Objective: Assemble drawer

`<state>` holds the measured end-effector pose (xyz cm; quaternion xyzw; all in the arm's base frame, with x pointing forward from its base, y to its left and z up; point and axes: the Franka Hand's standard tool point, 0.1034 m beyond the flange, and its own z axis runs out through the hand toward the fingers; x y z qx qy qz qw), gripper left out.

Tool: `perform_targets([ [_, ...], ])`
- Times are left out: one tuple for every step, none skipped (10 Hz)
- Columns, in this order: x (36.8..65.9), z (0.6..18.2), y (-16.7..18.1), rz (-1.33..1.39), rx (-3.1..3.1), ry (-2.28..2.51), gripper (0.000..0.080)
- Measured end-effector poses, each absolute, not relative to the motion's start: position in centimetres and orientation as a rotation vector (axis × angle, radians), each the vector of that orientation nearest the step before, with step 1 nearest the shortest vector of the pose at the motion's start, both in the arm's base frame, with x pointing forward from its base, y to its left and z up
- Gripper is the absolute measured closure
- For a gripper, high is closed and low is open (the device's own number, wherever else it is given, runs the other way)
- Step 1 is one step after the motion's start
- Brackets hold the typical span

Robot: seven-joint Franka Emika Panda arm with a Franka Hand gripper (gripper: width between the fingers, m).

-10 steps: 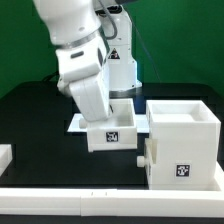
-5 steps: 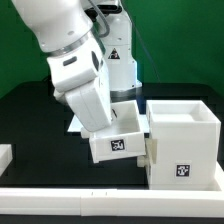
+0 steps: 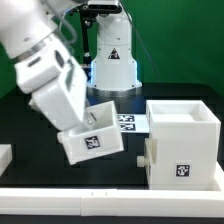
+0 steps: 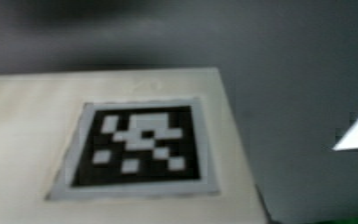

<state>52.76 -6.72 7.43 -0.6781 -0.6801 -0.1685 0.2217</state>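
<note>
A small white tray (image 3: pixel 90 143) with a black-and-white tag hangs tilted above the black table, to the exterior view's left of the large white casing (image 3: pixel 185 140). My gripper (image 3: pixel 86 118) is shut on the tray's upper part; a finger shows inside the tray. A knob (image 3: pixel 143 158) sticks out of the casing's left side. The lower left of the wrist view is filled by the tray's tagged face (image 4: pixel 140 145), blurred and very close.
The marker board (image 3: pixel 128 122) lies on the table behind the tray, next to the arm's base (image 3: pixel 112 65). A white rail (image 3: pixel 100 200) runs along the front edge. A white piece (image 3: pixel 5 155) sits at the far left.
My arm has swung toward the exterior view's left with the tray in it. The tray moved away from the casing and tilted more.
</note>
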Motion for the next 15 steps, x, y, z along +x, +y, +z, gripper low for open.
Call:
perform_targets([
  [52.9, 7.2, -7.4, -0.500, -1.887, -1.875, 0.0762],
  [52.8, 7.2, -7.3, -0.494, -1.893, -1.867, 0.0762],
  [52.8, 7.1, -7.2, -0.494, -1.891, -1.867, 0.0762],
  [52.8, 7.1, -7.3, -0.494, -1.892, -1.866, 0.0762],
  [52.8, 7.1, -7.3, -0.494, -1.892, -1.866, 0.0762],
  [52.9, 7.0, -7.4, -0.499, -1.911, -1.869, 0.0762],
  [53.1, 6.7, -7.7, -0.510, -1.964, -1.876, 0.0762],
  [52.9, 6.3, -7.8, -0.512, -1.994, -1.877, 0.0762],
  [52.8, 6.1, -7.8, -0.512, -1.995, -1.875, 0.0762],
  [52.7, 5.9, -7.9, -0.513, -1.992, -1.871, 0.0762],
  [52.5, 5.8, -8.0, -0.513, -1.989, -1.866, 0.0762],
  [52.3, 5.6, -8.2, -0.518, -1.979, -1.858, 0.0762],
  [51.9, 5.3, -8.5, -0.539, -1.944, -1.841, 0.0762],
  [51.6, 5.0, -8.8, -0.585, -1.904, -1.791, 0.0762],
  [51.5, 4.7, -9.2, -0.597, -1.899, -1.762, 0.0762],
])
